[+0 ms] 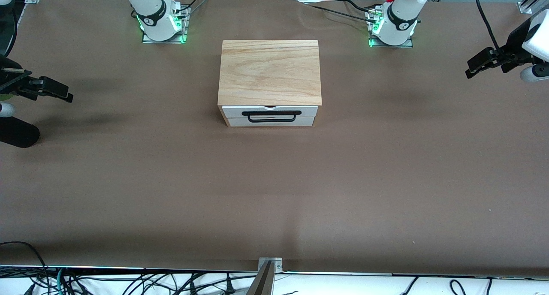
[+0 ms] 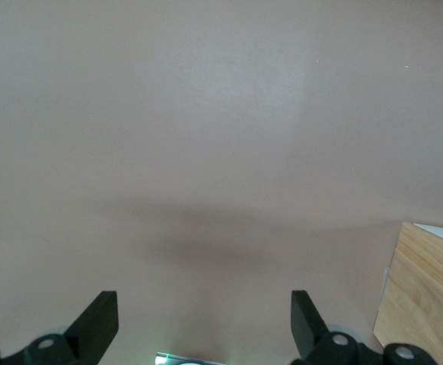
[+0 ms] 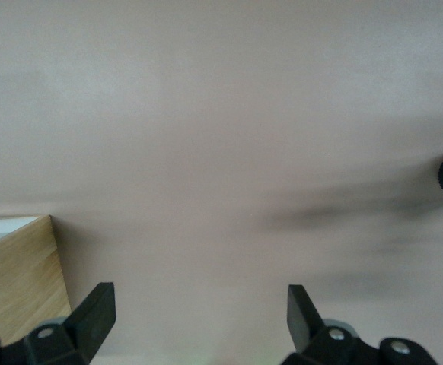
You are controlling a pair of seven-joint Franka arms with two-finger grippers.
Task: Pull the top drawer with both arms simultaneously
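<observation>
Sitting mid-surface, toward 12 o'clock between the two arm bases, is the cabinet (image 1: 269,72), a light wood top with white fronts facing the front camera. Top drawer (image 1: 270,112) is shut, flush w/ the cabinet face; its black bar handle (image 1: 271,116) runs across the front, nothing touching it. A second white drawer (image 1: 270,122) sits just under the top one. No sign of the tray inside, since the drawer isn't pulled out.

Right gripper (image 1: 64,93) hangs at approx 9 o'clock, over bare brown surface (image 1: 274,192) at the right arm's end, well apart from the cabinet. Jaws open wide, holding nothing: in the right wrist view both fingers (image 3: 96,304) stand far apart w/ only surface between them, and a corner of the cabinet top (image 3: 16,274) shows at the edge.

Left gripper (image 1: 474,67) hangs at approx 3 o'clock, over the surface at the left arm's end, also well clear of the cabinet. Jaws open wide and empty too; the left wrist view shows its fingers (image 2: 100,315) spread, w/ a corner of the cabinet top (image 2: 427,296) off to one side.

Both arm bases (image 1: 161,22) (image 1: 394,25) glow green at 12 o'clock. Soft shadows lie on the surface under each gripper. Cables (image 1: 128,284) trail along the 6 o'clock edge.
</observation>
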